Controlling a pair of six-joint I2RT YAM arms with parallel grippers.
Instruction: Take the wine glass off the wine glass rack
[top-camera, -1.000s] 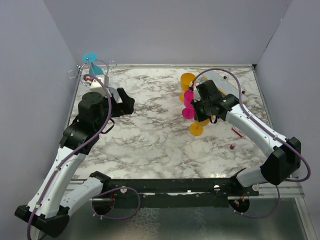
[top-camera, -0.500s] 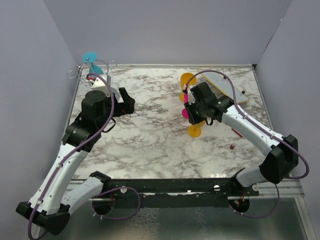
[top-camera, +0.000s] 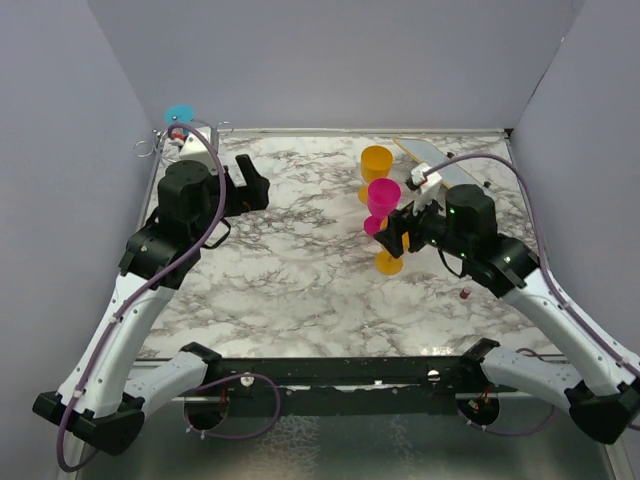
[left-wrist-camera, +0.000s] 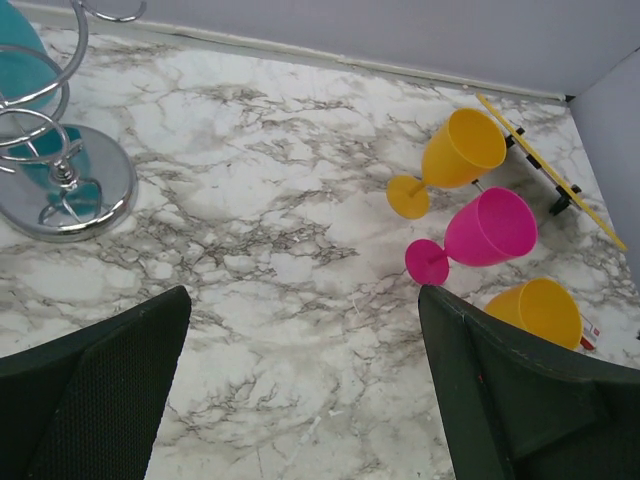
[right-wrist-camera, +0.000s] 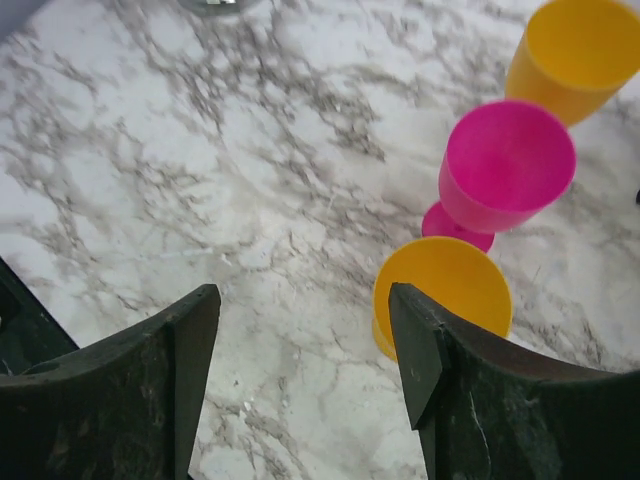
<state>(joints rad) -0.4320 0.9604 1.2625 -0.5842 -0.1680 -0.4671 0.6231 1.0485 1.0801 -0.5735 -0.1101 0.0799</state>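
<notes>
Drawn back toward four o'clock, the right gripper (top-camera: 395, 240) is spread and the front orange glass (top-camera: 383, 196) released, while a teal wine glass (left-wrist-camera: 18, 65) is left on the wine glass rack (left-wrist-camera: 75, 195) at ten o'clock, by the spread left gripper (top-camera: 250, 185)

We find open surface (top-camera: 300, 250) between the far-left wine glass rack (left-wrist-camera: 100, 185) and the pink glass (top-camera: 383, 195). Two orange glasses (top-camera: 376, 160) flank it.
</notes>
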